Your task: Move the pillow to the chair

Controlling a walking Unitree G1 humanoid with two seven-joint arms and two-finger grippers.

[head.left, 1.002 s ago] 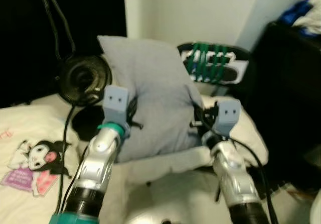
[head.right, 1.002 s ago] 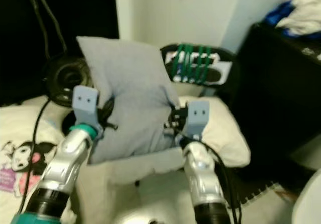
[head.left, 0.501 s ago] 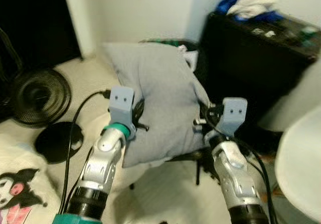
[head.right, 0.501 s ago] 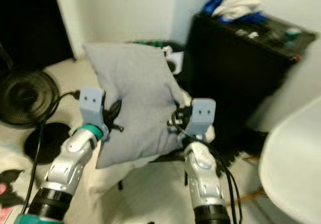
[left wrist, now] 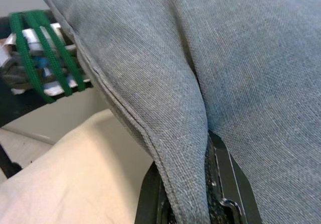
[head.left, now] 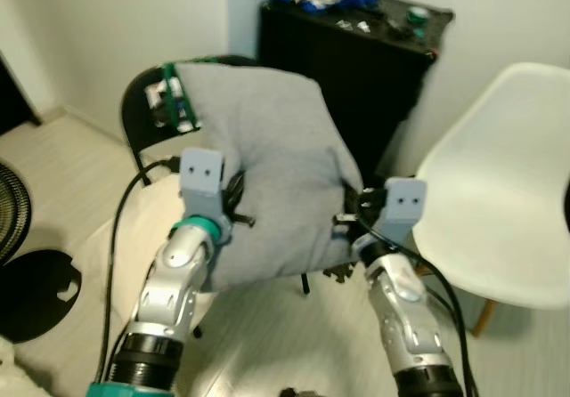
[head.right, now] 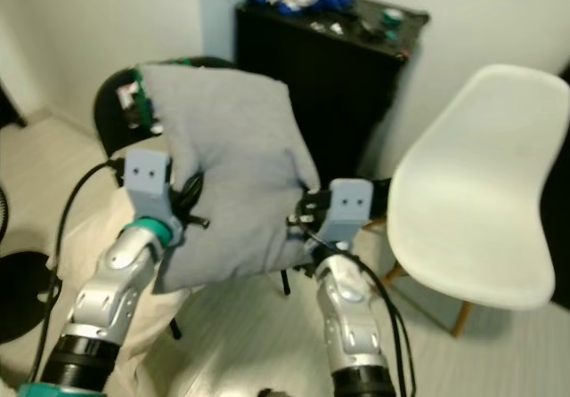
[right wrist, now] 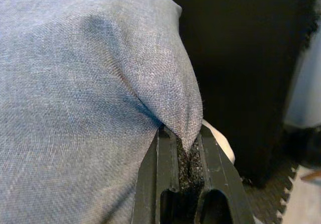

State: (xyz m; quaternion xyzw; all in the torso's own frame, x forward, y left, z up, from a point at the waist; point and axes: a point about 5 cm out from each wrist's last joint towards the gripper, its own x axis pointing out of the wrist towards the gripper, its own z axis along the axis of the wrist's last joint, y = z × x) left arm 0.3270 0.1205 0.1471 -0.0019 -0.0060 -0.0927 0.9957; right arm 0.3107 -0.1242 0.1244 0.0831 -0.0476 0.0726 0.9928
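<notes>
Left hand, right hand each pinched on grey pillow edges.

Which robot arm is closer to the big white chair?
The right. The right tool pinches the grey pillow on the edge nearest the white chair. The left tool grips the pillow's far edge, so the pillow lies between it and the chair.

Head views: soft, even indoor light, fairly bright, w/ slight motion blur overall. White chair near blown out; black cabinet loses detail in shadow. Wrist views sharper: pillow weave crisp. Background behind pillow in right wrist view v. dark, out of focus.
</notes>
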